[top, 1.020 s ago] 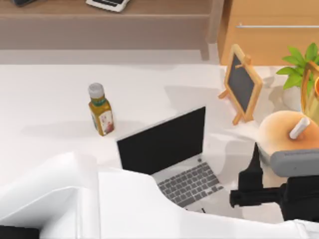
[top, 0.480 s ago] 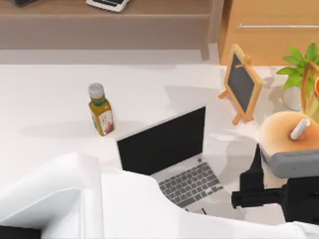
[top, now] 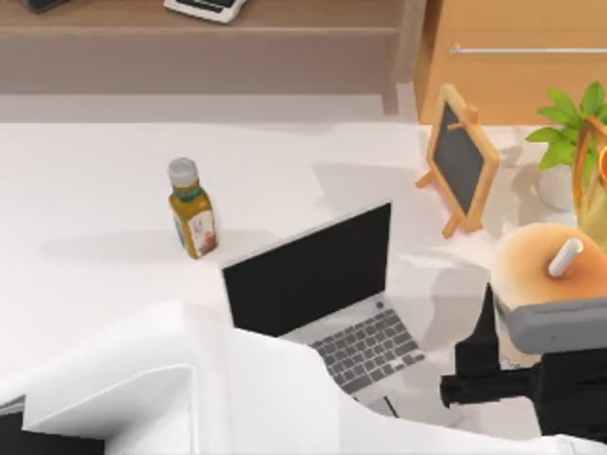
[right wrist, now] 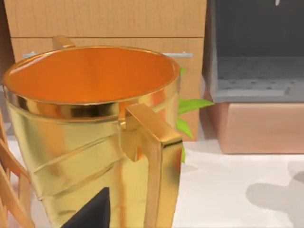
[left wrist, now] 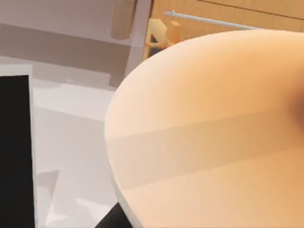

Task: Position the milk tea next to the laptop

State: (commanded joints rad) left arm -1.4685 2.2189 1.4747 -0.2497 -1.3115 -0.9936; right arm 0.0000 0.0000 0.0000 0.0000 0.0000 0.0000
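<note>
the left hand (top: 513,343) is at the right side of the worktop (top: 95,223), and its arm reaches across the near edge from the left. it is closed on the milk tea (top: 542,266), with one dark finger on the cup's left side and a grey part against its near side. the cup stands upright with its white straw up, to the right of the laptop (top: 313,284) and apart from it, and in front of the blackboard easel (top: 460,161). i cannot tell if its base touches the worktop. in the left wrist view the cup's peach wall (left wrist: 213,128) is very close. a small bottle (top: 193,210) stands left of the laptop. the right arm is close to a gold mug (right wrist: 90,133), beside a green plant (top: 569,128).
</note>
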